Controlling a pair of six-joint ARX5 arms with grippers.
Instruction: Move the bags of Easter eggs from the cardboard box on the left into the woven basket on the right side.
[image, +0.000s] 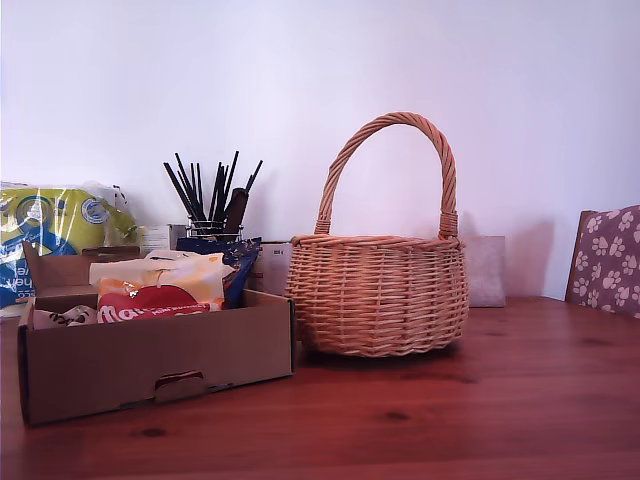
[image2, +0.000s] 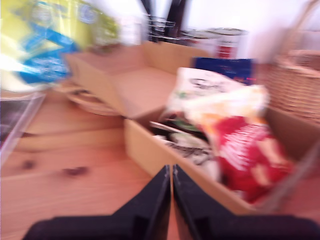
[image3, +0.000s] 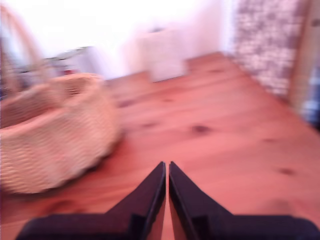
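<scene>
The cardboard box (image: 150, 360) sits at the exterior view's left with its flap back, holding bags of Easter eggs: a red-orange one (image: 150, 300), a pale cream one (image: 160, 270), a dark blue one (image: 235, 262) and a white-and-black one (image: 62, 317). The woven basket (image: 378, 292) stands in the middle with its arched handle up. No arm shows in the exterior view. My first gripper (image2: 171, 172) is shut, above the table just short of the box (image2: 165, 152) and the red bag (image2: 247, 152). My second gripper (image3: 167, 170) is shut over bare table beside the basket (image3: 50, 132).
A large yellow-green-and-blue plastic pack (image: 50, 235) and a black wire holder of dark sticks (image: 210, 205) stand behind the box. A pale square block (image: 485, 270) is behind the basket. A paw-print chair back (image: 608, 260) is at the exterior view's right.
</scene>
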